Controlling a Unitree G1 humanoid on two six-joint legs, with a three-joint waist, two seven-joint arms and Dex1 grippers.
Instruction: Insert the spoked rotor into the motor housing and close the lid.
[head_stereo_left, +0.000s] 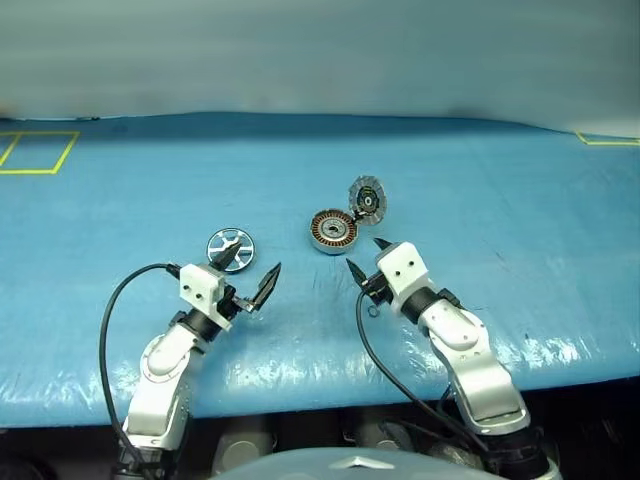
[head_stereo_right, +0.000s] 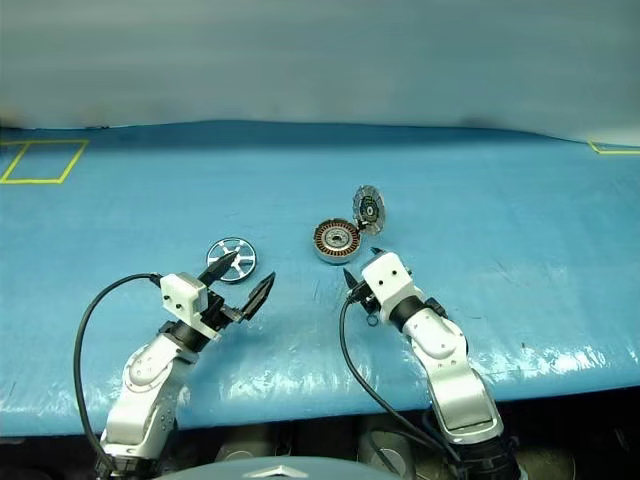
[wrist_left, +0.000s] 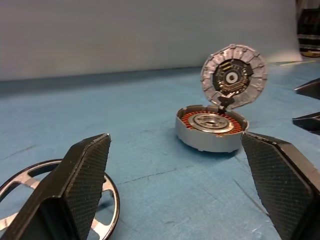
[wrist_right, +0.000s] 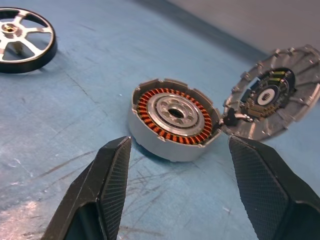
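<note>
Rotor pickup pending. Spoked rotor flat on tabletop, just beyond left gripper, fingers wide, empty. Motor housing uncovered, lid raised. Right gripper fingers apart, empty, beside housing. Next: right gripper to close at housing.

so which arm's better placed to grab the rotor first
Left. Its open claw sits right beside the spoked rotor on the table, while the right claw faces the motor housing, whose lid stands open.
</note>
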